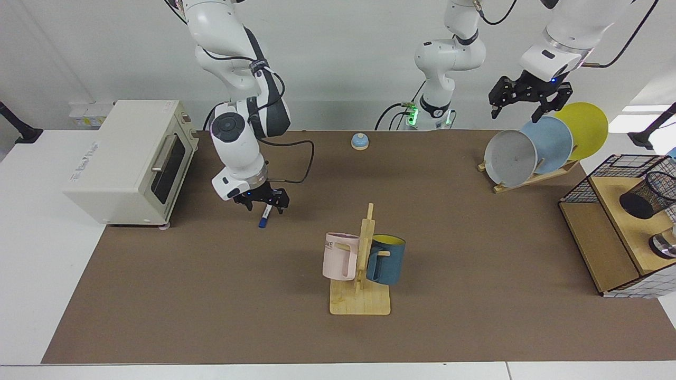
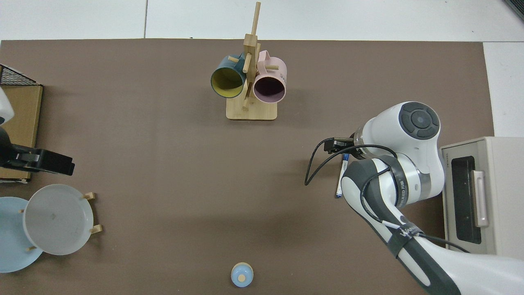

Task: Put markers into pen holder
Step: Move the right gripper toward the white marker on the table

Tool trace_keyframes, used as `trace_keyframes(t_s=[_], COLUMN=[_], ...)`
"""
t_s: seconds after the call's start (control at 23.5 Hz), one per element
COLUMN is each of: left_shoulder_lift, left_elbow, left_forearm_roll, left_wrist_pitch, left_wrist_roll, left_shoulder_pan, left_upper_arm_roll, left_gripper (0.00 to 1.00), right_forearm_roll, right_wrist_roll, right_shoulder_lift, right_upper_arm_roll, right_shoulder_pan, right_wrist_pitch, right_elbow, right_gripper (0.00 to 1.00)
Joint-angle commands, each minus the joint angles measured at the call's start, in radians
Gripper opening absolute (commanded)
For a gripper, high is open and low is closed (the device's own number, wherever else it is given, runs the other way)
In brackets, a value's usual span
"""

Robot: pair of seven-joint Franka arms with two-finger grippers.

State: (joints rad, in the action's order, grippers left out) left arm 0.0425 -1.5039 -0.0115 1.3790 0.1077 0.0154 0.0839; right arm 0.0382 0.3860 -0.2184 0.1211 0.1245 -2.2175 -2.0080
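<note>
- The desk [image 1: 211, 295] carries a toaster oven [image 1: 129, 158], a plate rack [image 1: 538, 145] and a mug stand [image 1: 362, 274].
- The right arm reaches down near the oven; its right claw [image 1: 262, 203] sits low over the marker [image 1: 262, 219], fingers apart on either side of the barrel.
- The left claw [image 1: 523, 103] hangs spread apart above the plates, waiting.
- The pen holder [image 1: 650, 195] rests tilted on the wooden shelf at the far edge.
- The marker lies flat on the desk.

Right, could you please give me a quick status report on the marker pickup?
Right gripper open, low over the marker on the table. Left gripper open, waiting above the plate rack. Pen holder empty. Nothing in the way.
</note>
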Motion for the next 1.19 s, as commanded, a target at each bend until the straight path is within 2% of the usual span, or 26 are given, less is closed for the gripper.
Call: trace_keyframes(t_s=[0.0, 0.13, 0.34, 0.68, 1.02, 1.06, 1.15], left_shoulder_lift=[0.053, 0.060, 0.065, 0.074, 0.080, 0.080, 0.080], left_elbow=[-0.068, -0.087, -0.095, -0.107, -0.116, -0.116, -0.116], left_forearm_roll=[0.004, 0.004, 0.004, 0.002, 0.002, 0.002, 0.002], left_wrist_pitch=[0.022, 0.031, 0.037, 0.035, 0.035, 0.037, 0.035], left_wrist_roll=[0.004, 0.004, 0.003, 0.004, 0.003, 0.003, 0.003], left_shoulder_pan=[0.005, 0.005, 0.003, 0.001, -0.003, -0.003, -0.003], left_upper_arm_roll=[0.000, 0.000, 0.000, 0.002, 0.002, 0.002, 0.002], left_gripper=[1.00, 1.00, 1.00, 1.00, 1.00, 1.00, 1.00], right_forearm_roll=[-0.024, -0.055, -0.064, -0.064, -0.064, -0.064, -0.066], right_wrist_roll=[0.027, 0.024, 0.016, 0.021, 0.019, 0.019, 0.019], right_shoulder_lift=[-0.052, -0.056, -0.047, -0.006, 0.014, 0.017, 0.022], right_upper_arm_roll=[0.005, 0.005, 0.003, 0.003, 0.000, 0.000, -0.001], right_shoulder_pan=[0.000, -0.006, -0.011, -0.019, -0.019, -0.019, -0.019], right_wrist_pitch=[-0.105, -0.155, -0.143, -0.139, -0.111, -0.105, -0.099], right_elbow=[-0.038, -0.073, -0.087, -0.175, -0.186, -0.186, -0.184], right_gripper=[1.00, 1.00, 1.00, 0.99, 0.98, 0.95, 0.79])
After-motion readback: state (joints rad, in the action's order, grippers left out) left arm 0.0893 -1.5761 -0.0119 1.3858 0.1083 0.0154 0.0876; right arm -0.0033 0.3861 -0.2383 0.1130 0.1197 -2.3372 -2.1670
